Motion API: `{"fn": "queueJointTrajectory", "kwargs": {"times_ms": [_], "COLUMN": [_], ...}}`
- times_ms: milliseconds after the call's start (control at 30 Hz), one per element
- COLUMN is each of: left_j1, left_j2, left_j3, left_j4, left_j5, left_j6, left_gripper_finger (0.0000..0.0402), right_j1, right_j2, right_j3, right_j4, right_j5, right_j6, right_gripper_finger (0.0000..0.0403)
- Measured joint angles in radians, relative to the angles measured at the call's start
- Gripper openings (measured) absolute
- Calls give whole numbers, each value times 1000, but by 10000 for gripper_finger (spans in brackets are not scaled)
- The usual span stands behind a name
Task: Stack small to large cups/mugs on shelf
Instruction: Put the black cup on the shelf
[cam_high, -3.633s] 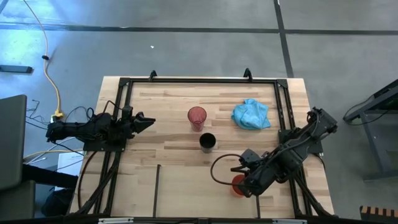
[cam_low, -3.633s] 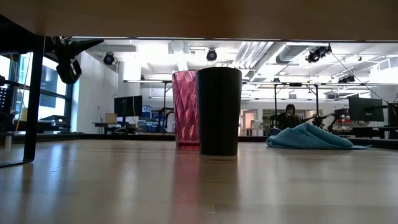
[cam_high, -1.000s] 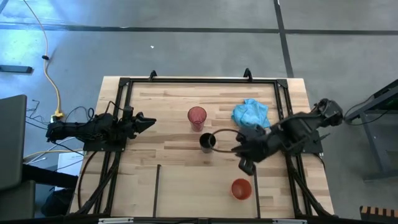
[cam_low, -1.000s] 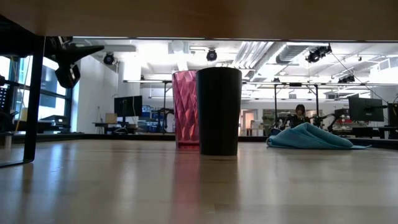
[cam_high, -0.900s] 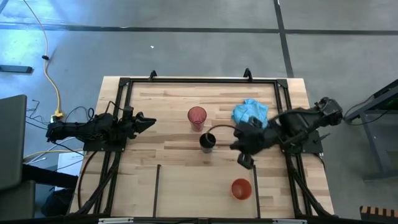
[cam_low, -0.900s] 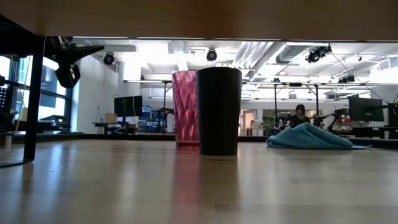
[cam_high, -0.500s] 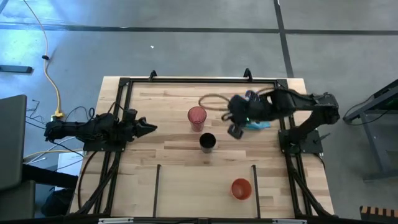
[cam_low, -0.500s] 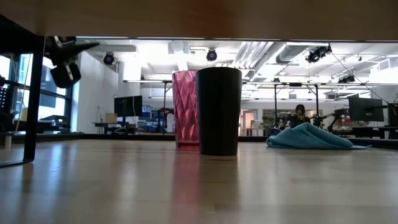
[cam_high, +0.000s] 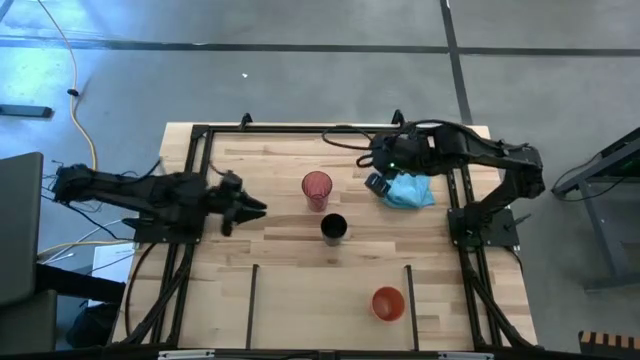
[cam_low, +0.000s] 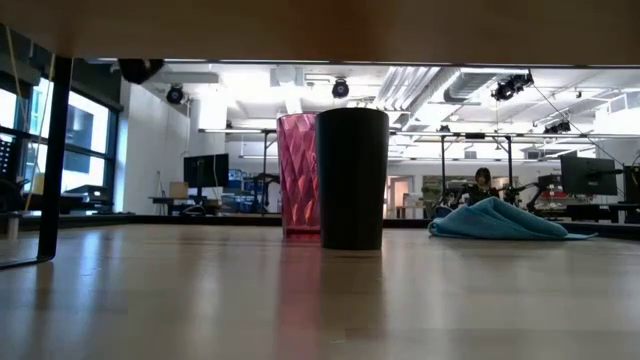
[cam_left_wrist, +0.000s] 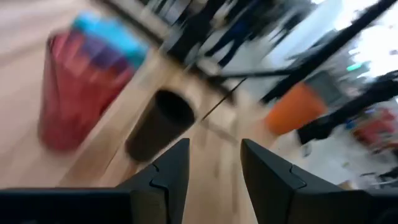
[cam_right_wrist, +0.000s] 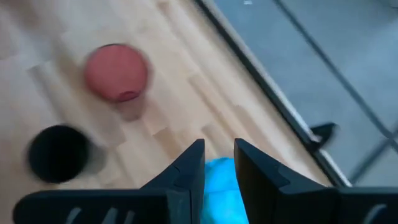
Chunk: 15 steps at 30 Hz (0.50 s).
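Three cups stand upright on their bases on the table. The red-pink cup (cam_high: 317, 186) and the black cup (cam_high: 334, 228) are mid-table, and the orange cup (cam_high: 388, 302) stands on the shelf strip (cam_high: 320, 300) close to its right bar. My left gripper (cam_high: 262, 209) is open, left of the red-pink and black cups and pointing at them (cam_left_wrist: 214, 165). My right gripper (cam_high: 376, 185) hovers open at the left edge of the blue cloth (cam_high: 405, 188), right of the red-pink cup (cam_right_wrist: 116, 71). Neither gripper holds anything.
A black frame (cam_high: 320, 130) runs round the table's edges. Two thin black bars (cam_high: 252, 290) (cam_high: 408, 290) cross the near strip. In the low view the black cup (cam_low: 352, 178) stands in front of the red-pink cup (cam_low: 297, 175), with the cloth (cam_low: 497, 220) to their right.
My right gripper has swung from above the near right of the table, close to the orange cup, toward the far edge, and now hovers by the blue cloth. My left gripper has risen and reached toward the table's right, nearer the cups. The cups have kept still.
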Motion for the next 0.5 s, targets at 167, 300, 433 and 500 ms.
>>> {"fn": "queueJointTrajectory", "kwargs": {"times_ms": [167, 300, 433, 500], "left_j1": [0, 0, 0, 0], "left_j2": [275, 469, 638, 717], "left_j3": [207, 366, 512, 586], "left_j4": [-141, -217, -298, -354], "left_j5": [21, 7, -9, -20], "left_j6": [-24, -4, 0, -6], "left_gripper_finger": [133, 133, 133, 133], "right_j1": [-14, -9, 11, 23], "right_j2": [-72, -165, -273, -325], "right_j3": [0, 0, 0, 0], "right_j4": [8, 82, 137, 145], "right_j5": [46, 40, 37, 37], "right_j6": [25, 21, 37, 53], "right_gripper_finger": [78, 78, 78, 78]}}
